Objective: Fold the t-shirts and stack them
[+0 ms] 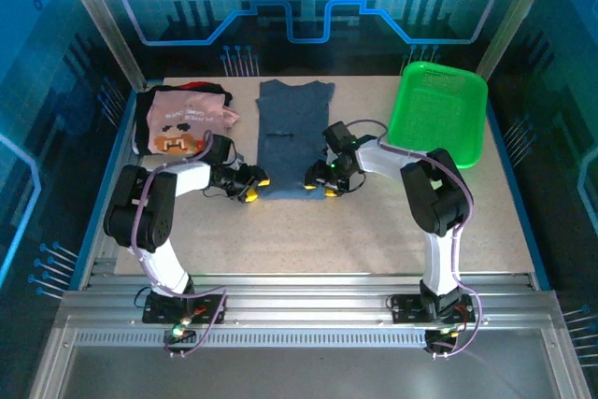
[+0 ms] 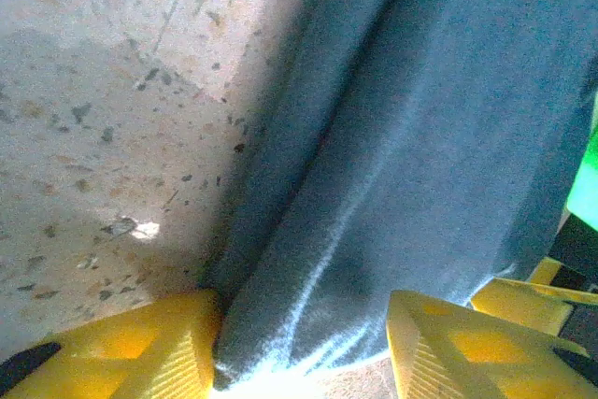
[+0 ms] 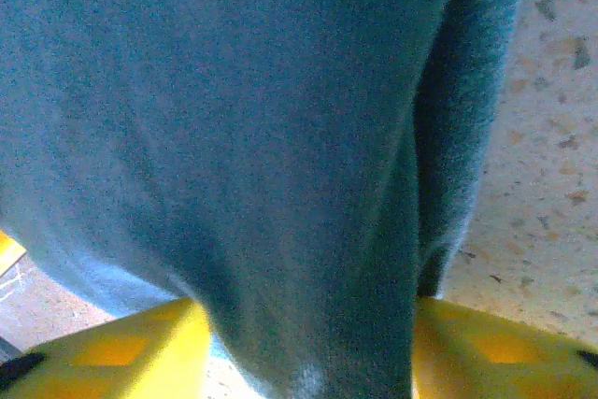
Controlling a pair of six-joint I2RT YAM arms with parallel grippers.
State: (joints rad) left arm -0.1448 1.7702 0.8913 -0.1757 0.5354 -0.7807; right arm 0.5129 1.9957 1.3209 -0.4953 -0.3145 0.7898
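Observation:
The dark slate-blue t-shirt (image 1: 294,137) lies as a long narrow strip in the middle of the table, collar end far. My left gripper (image 1: 254,189) is at its near left corner and my right gripper (image 1: 322,184) at its near right corner. In the left wrist view the shirt's hem (image 2: 420,137) lies between the half-closed yellow fingers (image 2: 149,343), with the gripper (image 2: 304,352) open. In the right wrist view blue cloth (image 3: 234,91) fills the gap of the open gripper (image 3: 308,352). The pale pink printed t-shirt (image 1: 182,128) lies at the far left on a black one (image 1: 149,105).
A bright green mesh basket (image 1: 439,123) stands at the far right. The speckled tabletop (image 1: 374,221) is bare between the blue shirt and the arm bases. Metal rails run along the near edge.

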